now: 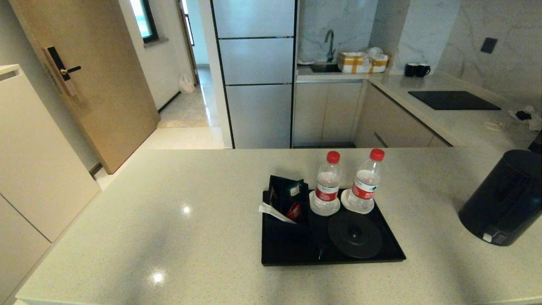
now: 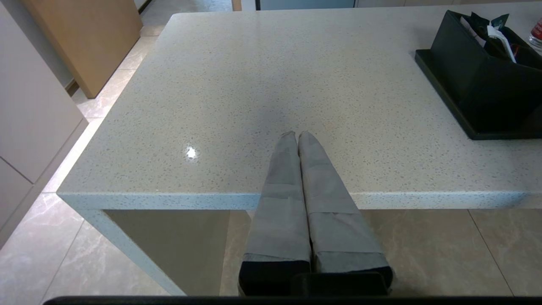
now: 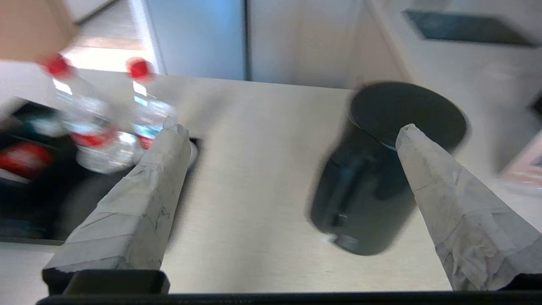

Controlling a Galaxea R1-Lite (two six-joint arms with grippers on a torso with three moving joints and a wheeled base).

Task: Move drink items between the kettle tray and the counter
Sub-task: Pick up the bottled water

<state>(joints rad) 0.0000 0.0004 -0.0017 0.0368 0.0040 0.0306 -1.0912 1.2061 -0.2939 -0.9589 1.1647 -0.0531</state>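
Note:
The black kettle tray (image 1: 394, 250) lies on the beige counter (image 1: 169, 220). Two red-capped water bottles (image 1: 327, 183) (image 1: 365, 183) stand on white coasters at its back, behind the bare round kettle base (image 1: 355, 234). The dark grey kettle (image 1: 506, 197) stands on the counter to the right of the tray. My right gripper (image 3: 288, 127) is open and empty above the counter, with the kettle (image 3: 372, 182) by one finger and the bottles (image 3: 97, 123) by the other, touching neither. My left gripper (image 2: 296, 134) is shut and empty, parked over the counter's near edge. Neither arm shows in the head view.
A black sachet box (image 1: 286, 203) fills the tray's left side. Beyond the counter stand a fridge (image 1: 254, 72), a sink (image 1: 324, 67), two black mugs (image 1: 417, 70) and a second worktop with a black cooktop (image 1: 453, 100). A wooden door (image 1: 84, 76) is at the left.

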